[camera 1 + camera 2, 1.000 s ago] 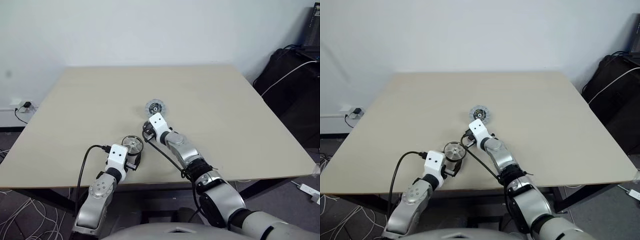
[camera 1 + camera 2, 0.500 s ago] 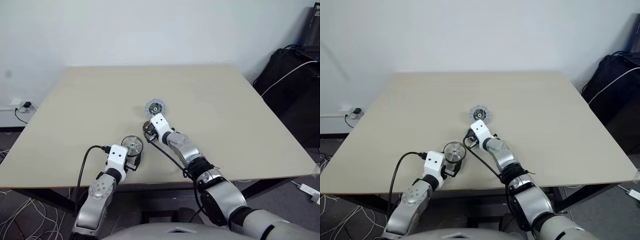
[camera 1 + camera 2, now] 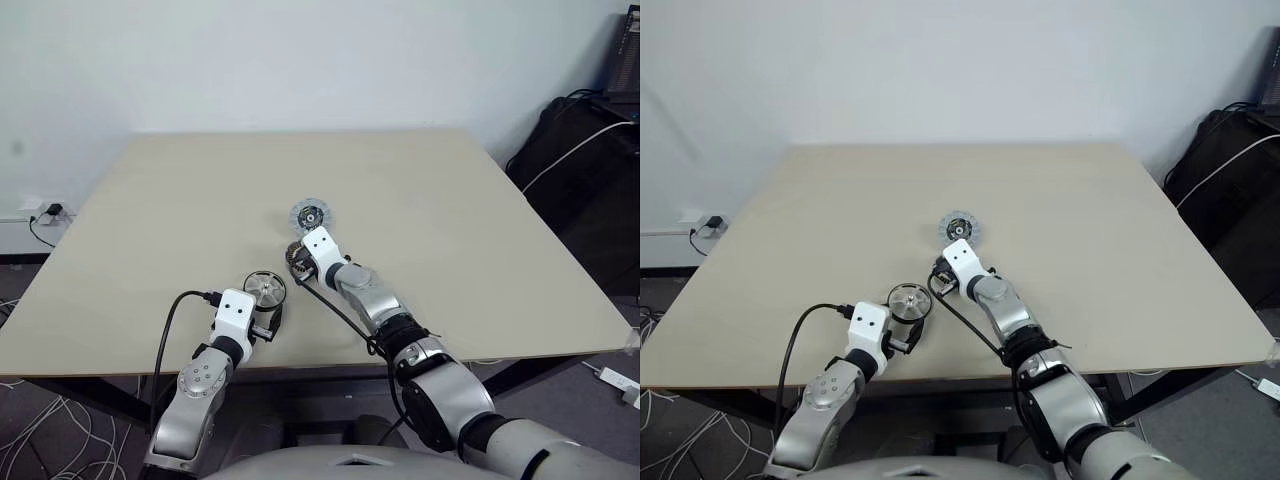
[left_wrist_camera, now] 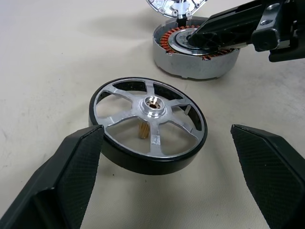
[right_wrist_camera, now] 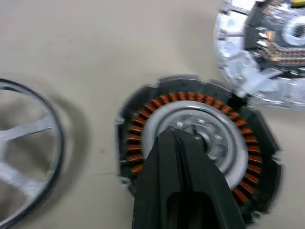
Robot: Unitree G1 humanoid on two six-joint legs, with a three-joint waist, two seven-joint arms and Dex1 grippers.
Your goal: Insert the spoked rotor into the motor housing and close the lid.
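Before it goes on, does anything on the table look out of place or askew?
Nothing spilled or broken. The lid rests against the motor housing, rims seemingly overlapping, the shut right gripper over the housing's centre. The spoked rotor lies between the fingers of the open left gripper.

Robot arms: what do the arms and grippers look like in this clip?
Both arms have silver-grey rounded segments with black joints and white wrist blocks bearing small dark dots. A black cable loops to each wrist. The left gripper has two broad black, finely textured fingers; the right gripper has smooth black fingers.
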